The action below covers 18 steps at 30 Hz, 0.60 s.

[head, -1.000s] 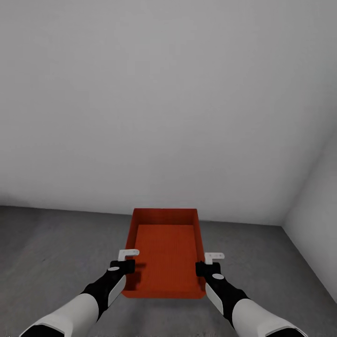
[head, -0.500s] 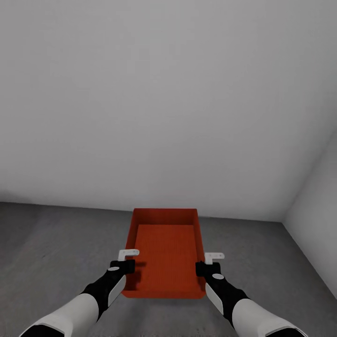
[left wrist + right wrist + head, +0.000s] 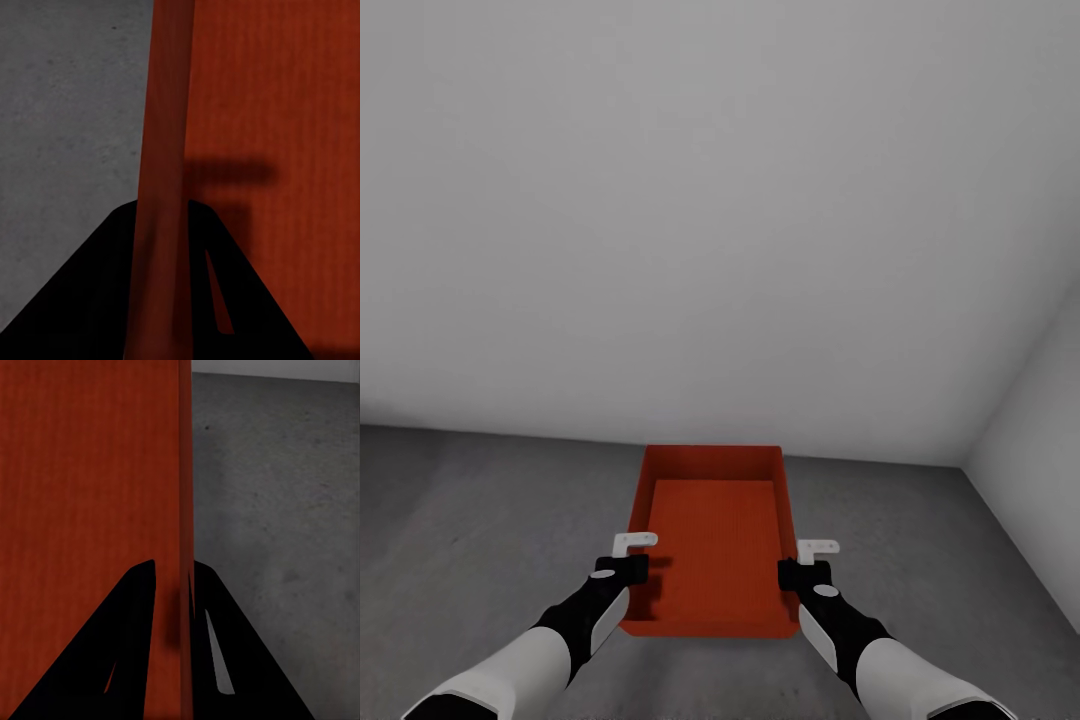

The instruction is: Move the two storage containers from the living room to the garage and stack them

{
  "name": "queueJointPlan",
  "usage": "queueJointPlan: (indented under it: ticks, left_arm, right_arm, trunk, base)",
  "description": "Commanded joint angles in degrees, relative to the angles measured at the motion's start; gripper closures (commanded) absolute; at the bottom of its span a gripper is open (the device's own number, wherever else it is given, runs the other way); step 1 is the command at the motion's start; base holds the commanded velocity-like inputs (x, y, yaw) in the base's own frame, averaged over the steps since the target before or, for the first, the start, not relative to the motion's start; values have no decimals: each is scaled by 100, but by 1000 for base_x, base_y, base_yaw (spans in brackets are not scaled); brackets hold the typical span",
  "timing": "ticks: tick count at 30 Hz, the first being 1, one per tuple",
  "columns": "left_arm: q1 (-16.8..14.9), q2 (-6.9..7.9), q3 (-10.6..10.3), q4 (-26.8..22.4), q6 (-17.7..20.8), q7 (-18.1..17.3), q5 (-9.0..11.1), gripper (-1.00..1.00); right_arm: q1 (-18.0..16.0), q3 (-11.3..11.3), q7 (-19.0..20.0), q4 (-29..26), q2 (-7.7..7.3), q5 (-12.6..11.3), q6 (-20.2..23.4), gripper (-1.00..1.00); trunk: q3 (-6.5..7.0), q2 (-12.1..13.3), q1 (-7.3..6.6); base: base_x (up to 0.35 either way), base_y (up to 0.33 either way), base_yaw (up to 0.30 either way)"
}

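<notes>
One orange-red storage container [image 3: 716, 540] hangs in front of the robot, held above the dark grey concrete floor [image 3: 480, 510] of the garage, its open top showing a bare inside. The left claw [image 3: 628, 556] is clamped on the container's left wall, one finger inside and one outside, and the right claw [image 3: 810, 560] pinches the right wall the same way; the wrist views show each wall [image 3: 161, 180] running between dark fingers [image 3: 135, 637]. So I judge the carry from the living room as done for this bin, while setting it down is not yet done, and the second bin remains to be fetched and stacked, as far as I can tell from here. Beyond the container stands a plain pale grey wall [image 3: 710, 220], with another wall [image 3: 1035, 490] meeting it in a corner off to the container's right. The concrete under and beside the container looks bare, so nothing seems to block lowering it.
</notes>
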Motion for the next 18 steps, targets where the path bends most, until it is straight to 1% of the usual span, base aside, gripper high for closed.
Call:
queueJointPlan:
  ticks: [1,18]
  left_arm:
    - [-5,-71,129,-73,34,56,-72,100]
    - [-5,-71,130,-82,34,58,-72,100]
  right_arm:
    - [-2,-52,-47,21,4,-93,-40,100]
    - [-2,-52,-47,21,4,-93,-40,100]
  trunk:
    - [-17,-6,0]
    - [-174,-6,0]
  base:
    - [0,0,0]
    - [0,0,0]
